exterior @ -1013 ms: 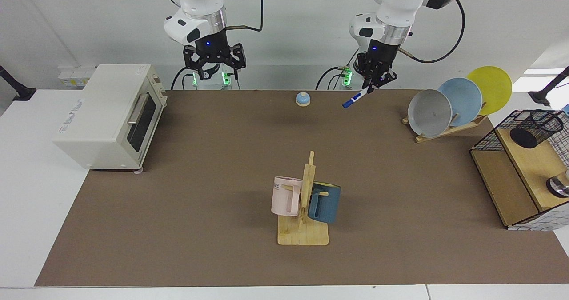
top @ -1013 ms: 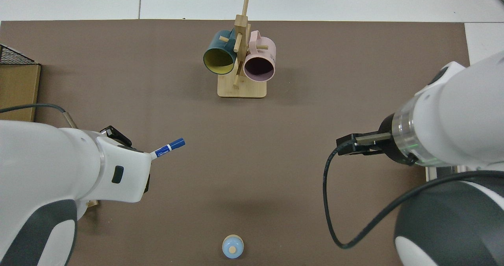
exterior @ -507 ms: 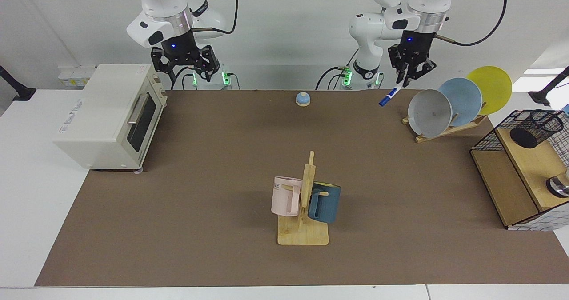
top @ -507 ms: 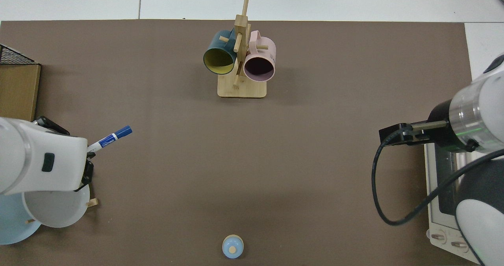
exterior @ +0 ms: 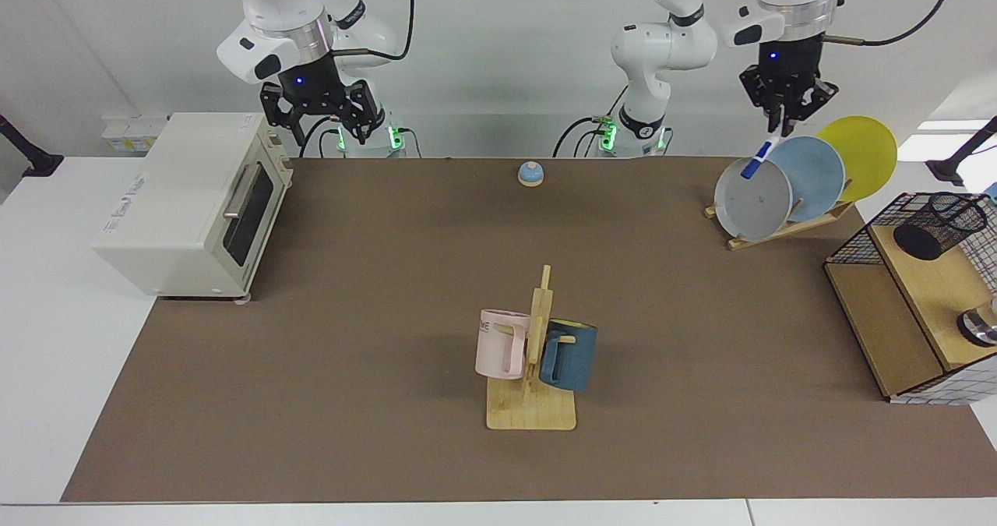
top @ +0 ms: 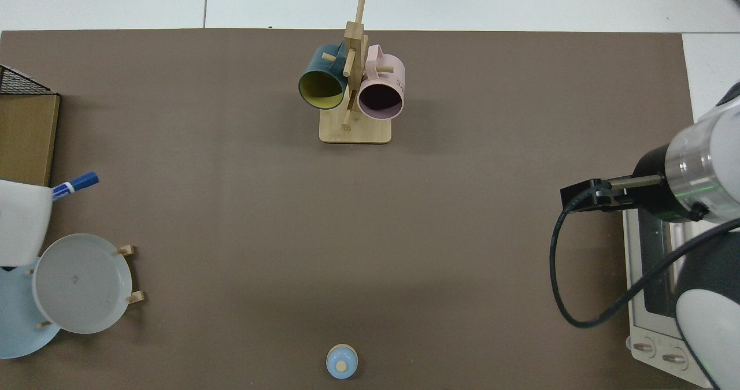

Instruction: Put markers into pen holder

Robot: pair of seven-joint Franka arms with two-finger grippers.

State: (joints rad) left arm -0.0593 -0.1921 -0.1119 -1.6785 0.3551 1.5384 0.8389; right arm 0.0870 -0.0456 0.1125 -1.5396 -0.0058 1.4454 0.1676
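The left gripper (exterior: 781,123) hangs high above the plate rack (exterior: 783,226) at the far side of the mat (exterior: 374,292), its fingers closed on the marker (exterior: 759,158), which slants down from them with the blue cap lowest, in front of the grey plate (exterior: 752,199) as the facing view shows it. Half a second ago this gripper was short of the rack, nearer the bell (exterior: 530,173), and a second ago it was lower and close to the bell; it has since risen and travelled toward the shelf (exterior: 907,308). From above, only the marker's capped end (top: 76,184) and a white piece of the left arm show at the frame's edge, just beside the shelf's wooden corner; earlier much more of the arm covered the plates. The holder (exterior: 938,224) stands on the shelf's top board, well apart from the marker. The right gripper (exterior: 321,115) waits high beside the front corner of the oven (exterior: 191,202) with its fingers spread open and empty; it has hardly shifted in the last half second, after swinging over from nearer the middle of the table. The mug stand (exterior: 532,370) with its pink and blue mugs is unmoved.
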